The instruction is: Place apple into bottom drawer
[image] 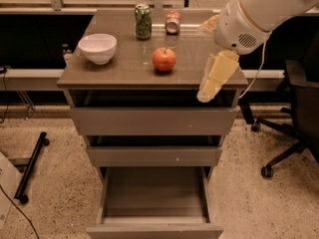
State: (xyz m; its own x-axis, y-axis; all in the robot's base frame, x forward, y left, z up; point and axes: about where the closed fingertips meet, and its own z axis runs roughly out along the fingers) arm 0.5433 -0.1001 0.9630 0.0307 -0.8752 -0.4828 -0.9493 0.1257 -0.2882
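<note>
Speckled floor point(60, 193) lies nearest, and over it the bottom drawer point(154, 193) stands pulled out at six o'clock, its flat tray bare and ready to receive. Above it the middle drawer point(153, 156) and the top drawer point(152, 121) look pushed in or nearly so.

On the cabinet top point(124, 71) the apple point(164, 59) sits upright near the middle, stem up, touching nothing but the wood. My gripper point(207, 92) hangs at about four o'clock from it, near the right front edge of the top, pointing down and well clear of the fruit. It is wide open, and it holds nothing. A white bowl point(97, 48) stands at ten o'clock from the apple. Farther back, a green can point(143, 21) stands upright at eleven o'clock and a red-and-white can point(173, 22) is just beside it at twelve.

I judge this to be the approach: the drawer is open and the apple not yet picked. Next I should swing toward ten o'clock, come over the apple, descend around its widest part and close, keeping clear of the bowl, before carrying it down to the tray.
</note>
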